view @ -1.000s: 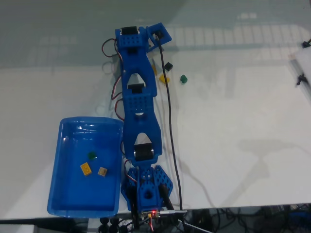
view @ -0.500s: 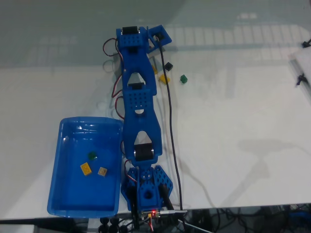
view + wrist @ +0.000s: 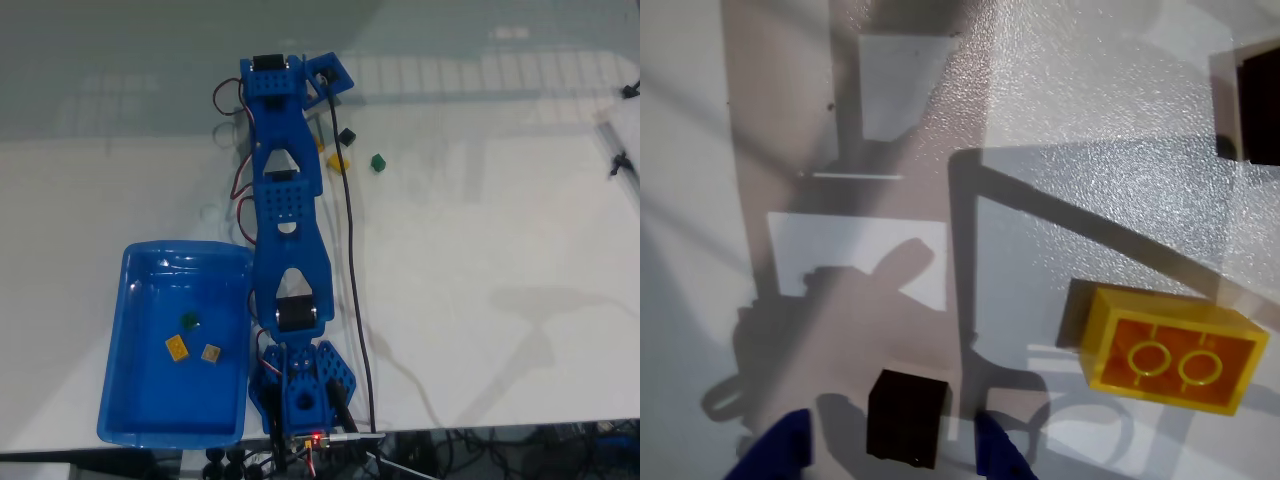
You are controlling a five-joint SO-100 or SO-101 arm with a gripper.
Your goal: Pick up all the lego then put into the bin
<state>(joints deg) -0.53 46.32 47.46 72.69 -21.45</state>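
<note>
Three lego (image 3: 188, 320) in bin (image 3: 135, 420), perhaps five on table (image 3: 480, 250), tool (image 3: 890, 450) spread around black brick (image 3: 906, 417).

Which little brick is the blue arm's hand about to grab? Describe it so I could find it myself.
Start at the far end of the blue arm, where loose bricks lie on the white table. In the wrist view the hand is open, its two blue tips on either side of a small black brick. Its nearest neighbour, the yellow brick, is wider and lies hollow side up.

Wide bare table (image 3: 480, 250) lies right of the arm (image 3: 285, 220); the bin (image 3: 120, 400) blocks its left.
</note>
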